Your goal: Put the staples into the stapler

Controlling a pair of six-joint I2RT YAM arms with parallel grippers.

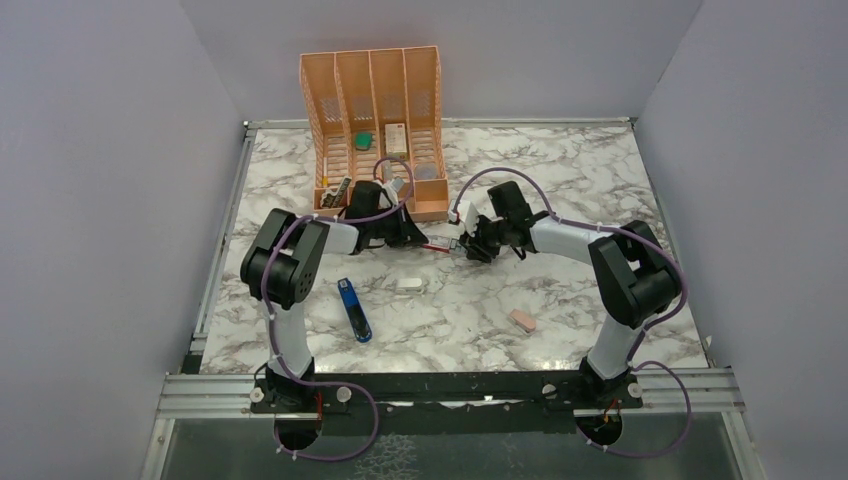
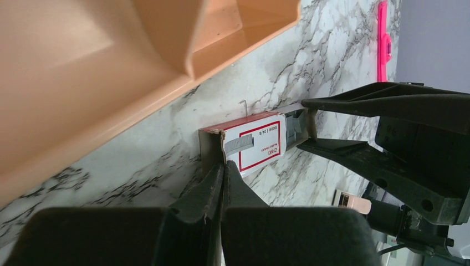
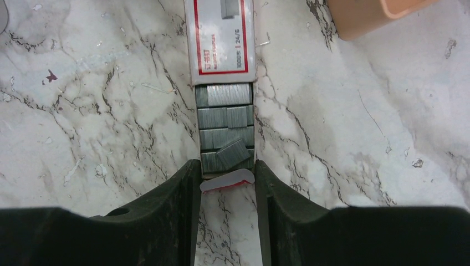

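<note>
**A:** Left gripper (image 2: 223,173), fingers (image 2: 213,185)?
**B:** Clenched flat together at the sleeve's (image 2: 260,145) near end. Whether cardboard is pinched cannot be told.
**A:** Right gripper (image 3: 227,178)?
**B:** The staple tray (image 3: 224,119) is grasped at its protruding end. Grey strips are exposed, one askew.
**A:** Stapler (image 1: 354,309)?
**B:** Seen flat on the marble table (image 1: 560,170) by the left arm, well apart from the tray.

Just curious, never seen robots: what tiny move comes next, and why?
Probably the left gripper pulls the sleeve further off the tray: the right gripper's fingers straddle the tray's end, and the left gripper clamps the sleeve.
</note>
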